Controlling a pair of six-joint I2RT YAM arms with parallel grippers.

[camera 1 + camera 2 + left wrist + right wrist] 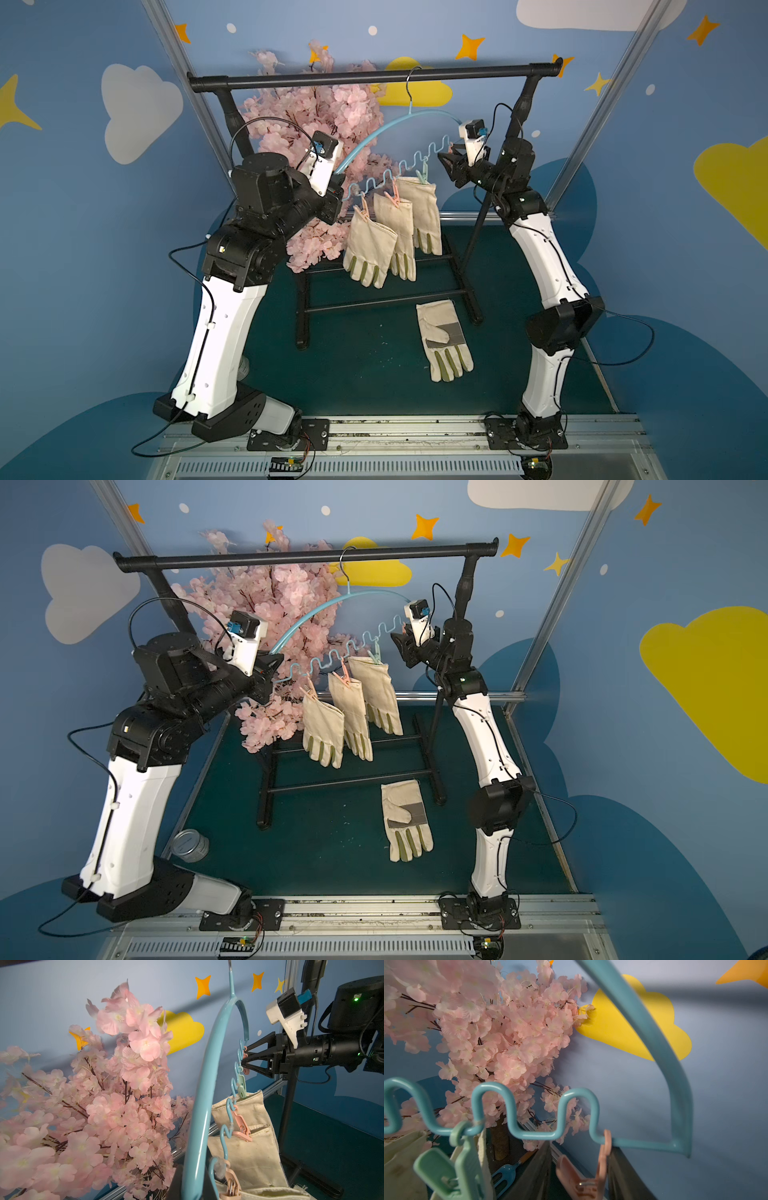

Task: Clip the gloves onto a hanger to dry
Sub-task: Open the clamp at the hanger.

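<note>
Three clipped gloves point(369, 249): hung cuff-up and fingers-down under the top bar of the black garment rack point(374, 77), overlapping, on two pink pegs point(394, 197) and a green peg point(463, 1167).
Fourth glove point(444, 340): lay flat, grey palm patch up, on the dark green mat point(353, 365) just in front of the rack's foot bars, toward the rack's right leg, well apart from both grippers.
Glove's long axis: ran from the rack toward the robot's base, with the cuff nearer the rack and the fingertips away from it.
Light-blue hanger point(205, 1084): hooked by its wire on the rack's top bar and turned, left end nearer the robot, right end farther back.
Left gripper point(340, 189): clenched on the hanger's left end, beside the rack's left post.
Right gripper point(243, 1056): at the hanger's right end, beside the rack's right post, jaws partly apart astride the free pink peg point(581, 1182); whether they pressed it could not be told.
Deciding relation: the free peg hung high under the rack's bar and the loose glove lay low in front of the rack, so the cuff would have to rise to the peg.
Nearer arm: the right, by my judgement; the left was occupied holding the hanger.
</note>
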